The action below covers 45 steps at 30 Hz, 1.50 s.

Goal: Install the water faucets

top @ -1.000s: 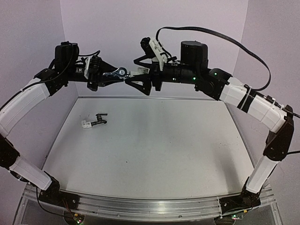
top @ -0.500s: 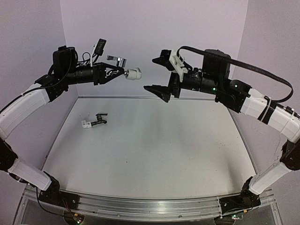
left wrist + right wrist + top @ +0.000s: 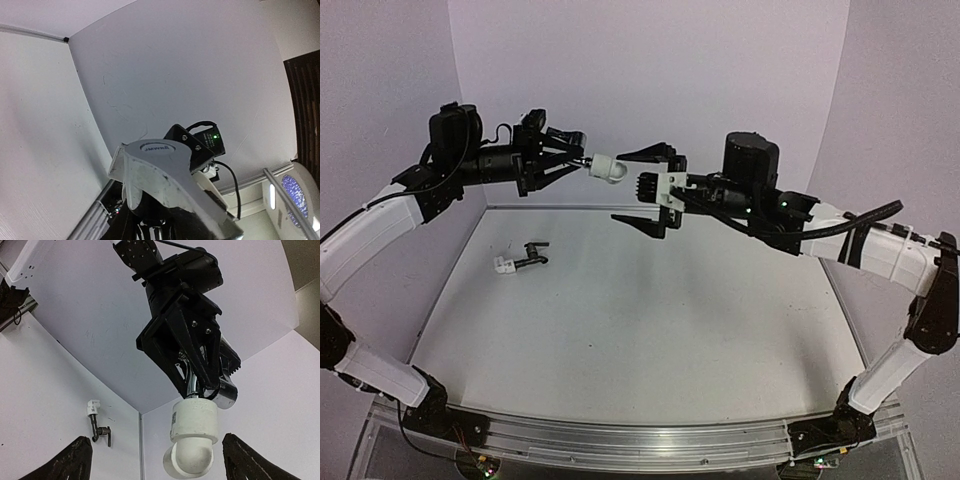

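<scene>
Above the table [image 3: 620, 330], left gripper [image 3: 578, 160] clamps the silver faucet [image 3: 227, 394]; right gripper [image 3: 617, 187] gapes wide.

A pale grey surface [image 3: 650, 330] is enclosed at the back and on both sides by plain lilac-white walls [image 3: 650, 70], and an aluminium rail [image 3: 620, 440] is fixed along its near edge. A small white fitting [image 3: 503, 266] is laid on the far left part of the surface. A larger white elbow fitting [image 3: 607, 168] is held in the air above the far edge. A round lit fixture [image 3: 298, 192] and a dark slatted panel [image 3: 304, 105] are caught in the left wrist view.
</scene>
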{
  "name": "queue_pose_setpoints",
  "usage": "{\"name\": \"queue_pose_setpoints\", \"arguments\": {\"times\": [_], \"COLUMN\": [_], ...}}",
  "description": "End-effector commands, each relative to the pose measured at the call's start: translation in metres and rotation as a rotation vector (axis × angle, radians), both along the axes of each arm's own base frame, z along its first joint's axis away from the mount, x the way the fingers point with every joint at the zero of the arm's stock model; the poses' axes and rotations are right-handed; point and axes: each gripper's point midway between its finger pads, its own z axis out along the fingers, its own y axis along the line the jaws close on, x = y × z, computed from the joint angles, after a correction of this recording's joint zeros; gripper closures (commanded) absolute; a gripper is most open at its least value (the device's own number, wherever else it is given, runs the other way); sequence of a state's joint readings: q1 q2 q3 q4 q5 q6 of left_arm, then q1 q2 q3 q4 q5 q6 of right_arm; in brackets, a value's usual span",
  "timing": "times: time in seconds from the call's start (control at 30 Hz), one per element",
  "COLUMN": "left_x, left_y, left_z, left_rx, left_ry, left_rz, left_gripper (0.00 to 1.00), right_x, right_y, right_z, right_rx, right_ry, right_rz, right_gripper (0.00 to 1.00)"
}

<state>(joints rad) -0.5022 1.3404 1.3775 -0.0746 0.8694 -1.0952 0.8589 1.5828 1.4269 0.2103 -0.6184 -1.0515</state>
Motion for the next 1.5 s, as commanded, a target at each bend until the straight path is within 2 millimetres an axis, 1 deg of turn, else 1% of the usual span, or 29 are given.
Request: {"name": "queue_pose_setpoints", "arguments": {"times": [0.0,0.03,0.17,0.4,0.47,0.5,0.57,0.63,0.7,0.77,0.9,1.0,1.1,1.13,1.27,1.3,1.37,1.47], "left_x": [-0.031,-0.033,-0.037,-0.041,-0.041,-0.042,-0.041,-0.041,-0.041,-0.041,-0.039,-0.040,-0.051,-0.055,-0.068,-0.074,-0.093,-0.121], "left_y": [0.014,0.015,0.016,0.015,0.014,0.014,0.013,0.013,0.014,0.014,0.014,0.016,0.016,0.016,0.013,0.011,0.008,0.012], "left_z": [0.048,0.046,0.043,0.048,0.047,0.047,0.044,0.044,0.047,0.049,0.053,0.060,0.068,0.070,0.067,0.065,0.061,0.050], "left_rx": [-0.113,-0.111,-0.108,-0.112,-0.110,-0.110,-0.107,-0.105,-0.106,-0.105,-0.093,-0.076,-0.051,-0.038,-0.008,-0.008,-0.039,-0.118], "left_ry": [-0.042,-0.040,-0.041,-0.059,-0.059,-0.061,-0.058,-0.063,-0.083,-0.112,-0.215,-0.370,-0.616,-0.724,-1.044,-1.130,-1.297,-1.530], "left_rz": [-0.032,-0.035,-0.042,-0.065,-0.070,-0.073,-0.073,-0.073,-0.072,-0.069,-0.047,-0.028,-0.055,-0.063,-0.099,-0.122,-0.213,-0.348], "left_gripper": [1.00,1.00,1.00,1.00,1.00,1.00,1.00,1.00,1.00,1.00,1.00,1.00,1.00,1.00,1.00,1.00,1.00,1.00], "right_x": [0.001,0.004,0.012,0.016,0.014,0.012,0.010,0.010,0.010,0.008,0.001,-0.003,-0.006,-0.007,-0.012,-0.015,-0.023,-0.032], "right_y": [0.013,0.016,0.024,0.031,0.032,0.033,0.033,0.032,0.032,0.031,0.029,0.028,0.028,0.028,0.026,0.026,0.025,0.024], "right_z": [0.030,0.034,0.037,0.046,0.049,0.050,0.052,0.053,0.055,0.055,0.062,0.070,0.078,0.082,0.094,0.094,0.097,0.100], "right_rx": [0.115,0.128,0.148,0.174,0.180,0.181,0.185,0.189,0.195,0.195,0.207,0.220,0.230,0.238,0.253,0.248,0.234,0.212], "right_ry": [-0.049,-0.029,0.034,0.082,0.098,0.109,0.129,0.149,0.171,0.205,0.324,0.461,0.611,0.662,0.829,0.866,0.929,0.978], "right_rz": [0.048,0.048,0.044,0.062,0.080,0.092,0.105,0.108,0.107,0.116,0.149,0.178,0.206,0.214,0.249,0.268,0.310,0.356], "right_gripper": [0.11,0.13,0.22,0.35,0.41,0.46,0.50,0.58,0.71,0.81,1.00,1.00,1.00,1.00,1.00,1.00,1.00,1.00]}}
